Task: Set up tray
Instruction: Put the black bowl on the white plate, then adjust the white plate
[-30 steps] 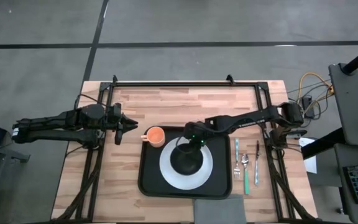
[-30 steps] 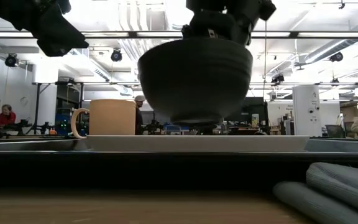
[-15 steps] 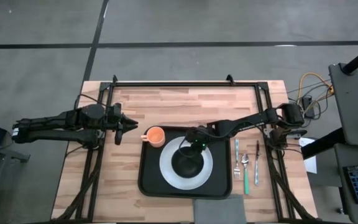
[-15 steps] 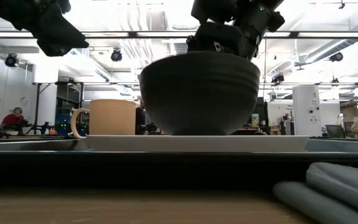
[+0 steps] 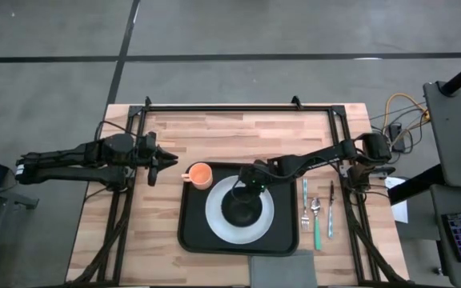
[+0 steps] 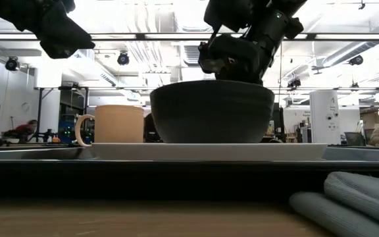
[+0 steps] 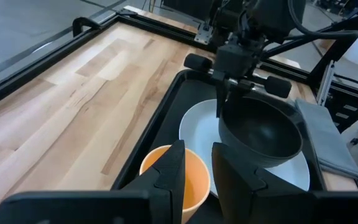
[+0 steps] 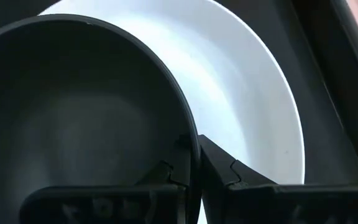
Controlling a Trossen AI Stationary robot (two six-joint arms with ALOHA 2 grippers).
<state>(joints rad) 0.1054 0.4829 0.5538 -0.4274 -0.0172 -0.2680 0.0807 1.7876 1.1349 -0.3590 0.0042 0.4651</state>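
The black tray (image 5: 189, 232) lies mid-table and carries a white plate (image 5: 214, 222) and an orange mug (image 5: 200, 174) at its far left corner. A dark bowl (image 5: 241, 206) stands upright on the plate by its base (image 6: 212, 139). My right gripper (image 5: 251, 186) is over the bowl's far right rim and is shut on it. My left gripper (image 5: 157, 160) hovers left of the mug, above the bare wood, open by a narrow gap, with the mug (image 7: 197, 183) showing between its fingers. My right gripper (image 8: 192, 144) pinches the bowl's rim (image 8: 188, 132) on its far right side, one finger inside the bowl and one finger (image 8: 222, 171) outside. It comes from above, pointing down and slanting from the right. The bowl rests upright on the plate (image 8: 247, 93).
A fork (image 5: 305, 204), a spoon (image 5: 316, 216) and a knife (image 5: 330, 206) lie side by side on the wood right of the tray. A folded grey napkin (image 5: 282, 274) sits at the near edge. Bare wood lies left of and beyond the tray.
My right gripper has come down, lowering the bowl from a lifted, slightly tipped pose until it stands level on the white plate. The gripper has stayed on the rim. The left arm has kept still.
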